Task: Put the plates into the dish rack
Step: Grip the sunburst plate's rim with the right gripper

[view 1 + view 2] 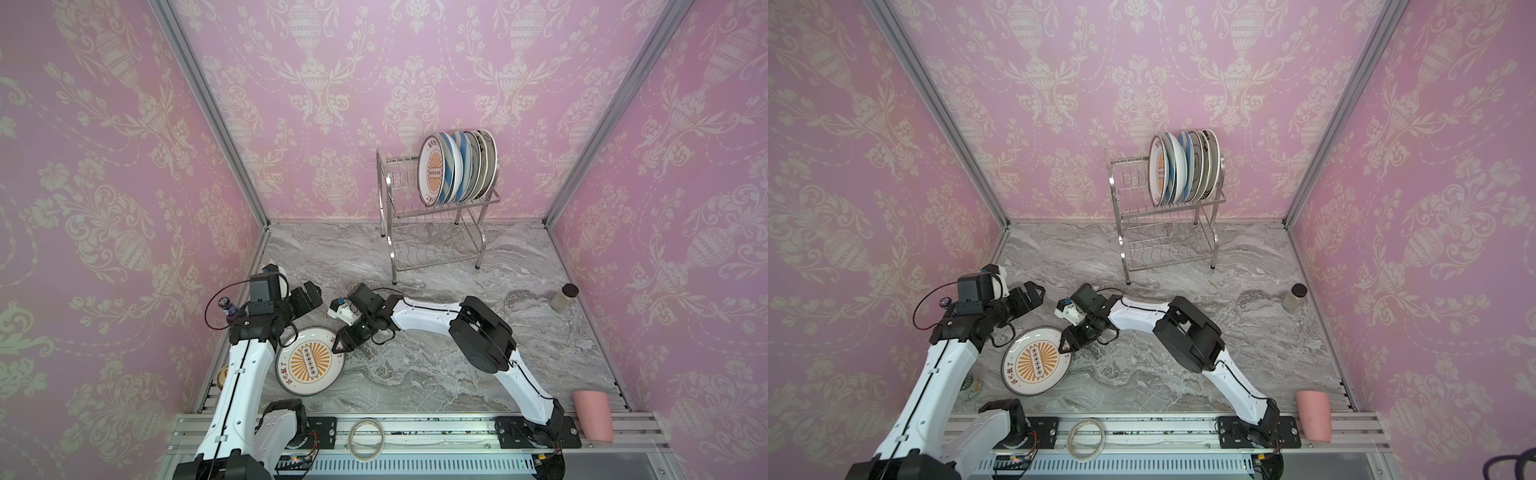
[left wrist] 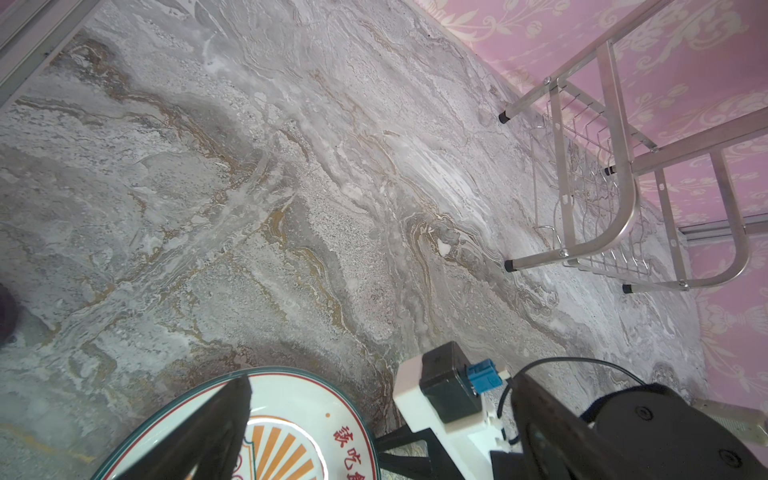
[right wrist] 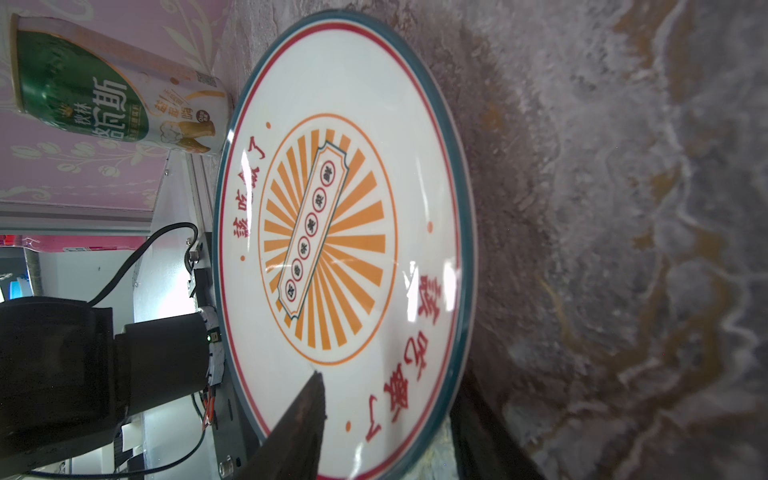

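- The plate (image 1: 311, 360) with the orange sunburst is glazed ceramic, so it should be stiff, weighty for a two-finger pinch and slick, and it would likely chip if dropped or knocked against wire
- The rim looks like the only place to hold it, with one finger over the face and one underneath, set well in so the weight cannot lever it free
- It lies face up on the worktop (image 1: 415, 365) at the front left, well apart from the dish rack (image 1: 436, 232) at the back, where the other plates (image 1: 457, 166) stand on edge in the upper tier
- The right end effector (image 1: 337, 347) straddles the rim on the side towards the rack
- In the right wrist view, one finger (image 3: 307, 415) lies over the face and the other sits dark beneath the edge; I cannot tell whether they are pinching the plate
- The left end effector (image 2: 382, 378) is released, its fingers spread wide and holding nothing, near the plate's far edge
- A drink can (image 3: 116, 95) stands just beside the plate, so a careless lift could swing the plate into it
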Robot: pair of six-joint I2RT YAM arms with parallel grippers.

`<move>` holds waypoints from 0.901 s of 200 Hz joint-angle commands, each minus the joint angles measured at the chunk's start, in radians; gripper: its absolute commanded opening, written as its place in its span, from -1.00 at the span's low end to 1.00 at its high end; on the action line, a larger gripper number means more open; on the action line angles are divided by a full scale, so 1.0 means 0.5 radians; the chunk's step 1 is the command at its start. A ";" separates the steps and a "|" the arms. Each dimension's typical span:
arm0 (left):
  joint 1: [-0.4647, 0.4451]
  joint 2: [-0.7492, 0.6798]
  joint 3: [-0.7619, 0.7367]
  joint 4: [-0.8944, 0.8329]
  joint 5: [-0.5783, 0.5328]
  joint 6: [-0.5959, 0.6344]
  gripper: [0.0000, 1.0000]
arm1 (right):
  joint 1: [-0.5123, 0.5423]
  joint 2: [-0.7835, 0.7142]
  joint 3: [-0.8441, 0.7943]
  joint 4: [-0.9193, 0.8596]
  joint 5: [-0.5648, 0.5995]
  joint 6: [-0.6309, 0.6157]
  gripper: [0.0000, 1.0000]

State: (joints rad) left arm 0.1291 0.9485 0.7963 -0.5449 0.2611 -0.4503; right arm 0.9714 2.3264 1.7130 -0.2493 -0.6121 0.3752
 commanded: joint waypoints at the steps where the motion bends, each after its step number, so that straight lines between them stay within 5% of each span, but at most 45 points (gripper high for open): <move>1: 0.021 -0.029 0.001 -0.050 0.045 0.056 0.99 | 0.018 0.101 0.065 -0.115 0.095 0.051 -0.06; 180: 0.027 -0.061 0.021 -0.055 0.028 0.082 0.99 | -0.095 -0.050 -0.224 0.319 0.190 0.378 -0.92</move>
State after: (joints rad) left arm 0.1349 0.9371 0.7963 -0.5488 0.2607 -0.4347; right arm 0.9443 2.3409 1.6569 -0.0830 -0.5919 0.5610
